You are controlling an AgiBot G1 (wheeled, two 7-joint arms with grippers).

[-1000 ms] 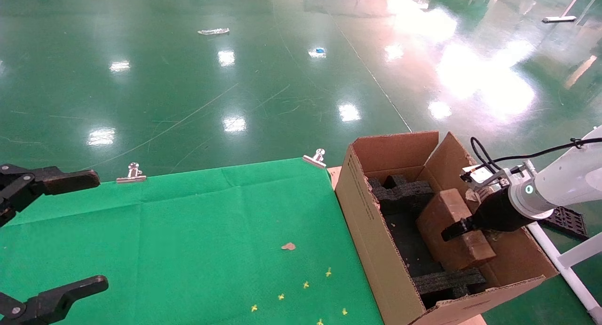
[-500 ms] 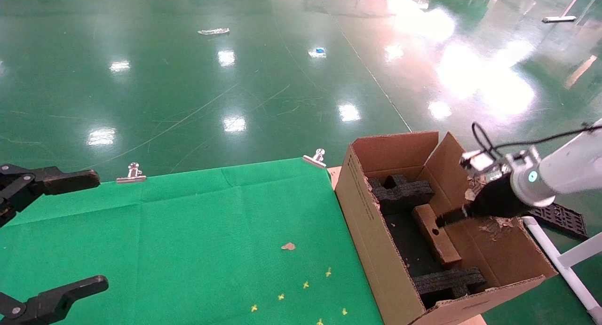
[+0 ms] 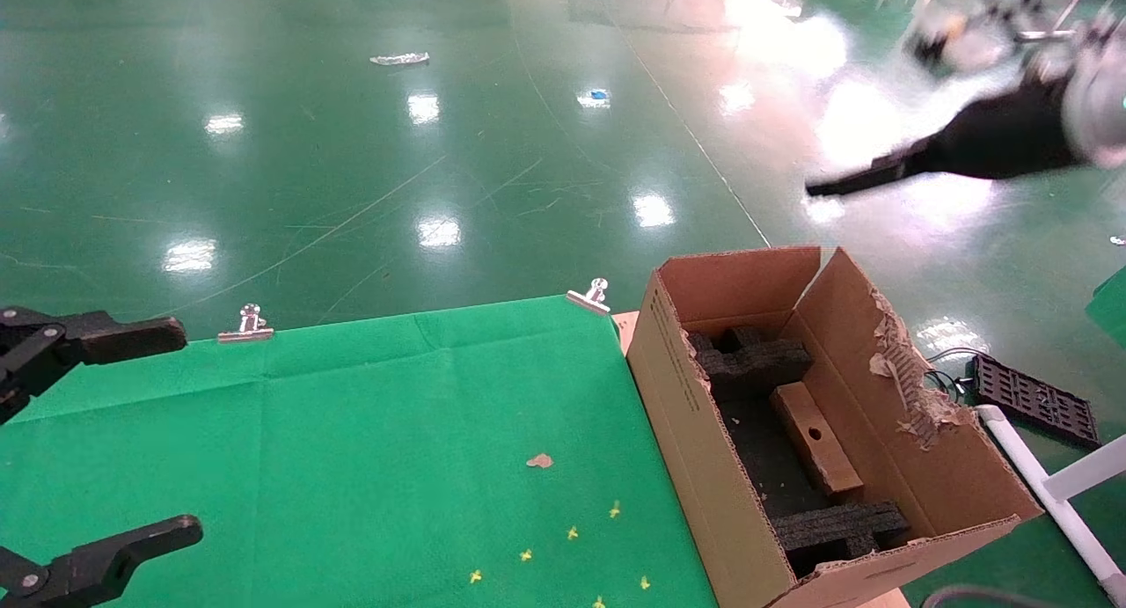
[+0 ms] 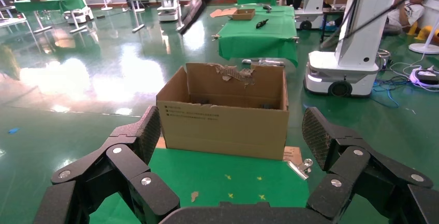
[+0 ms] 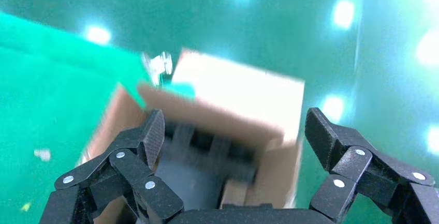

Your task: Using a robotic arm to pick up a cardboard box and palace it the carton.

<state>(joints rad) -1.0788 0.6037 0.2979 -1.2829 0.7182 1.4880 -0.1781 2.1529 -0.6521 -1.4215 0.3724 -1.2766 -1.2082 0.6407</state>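
— So, what took up most of the scene?

— Green floor all round, then the table under its green cloth, pinned at the far edge by two metal clips. Against the cloth's right edge stood the carton, open at the top, its right flap ragged and torn. Black foam blocks sat at its near and far ends.

— And the cardboard box?

— It lay inside the carton, on the dark bottom between the two foam blocks, its round hole facing up and left. Nothing was touching it.

— Where was the right gripper relative to it?

— High up and well apart, above and beyond the carton's far right corner, blurred at the end of the robotic arm. Its own wrist camera showed the fingers spread wide with nothing between them, the carton below.

— The left gripper?

— Parked at the table's left edge, fingers spread wide and empty, pointing across the cloth at the carton.

— Anything small?

— A brown cardboard scrap and some yellow specks on the cloth.
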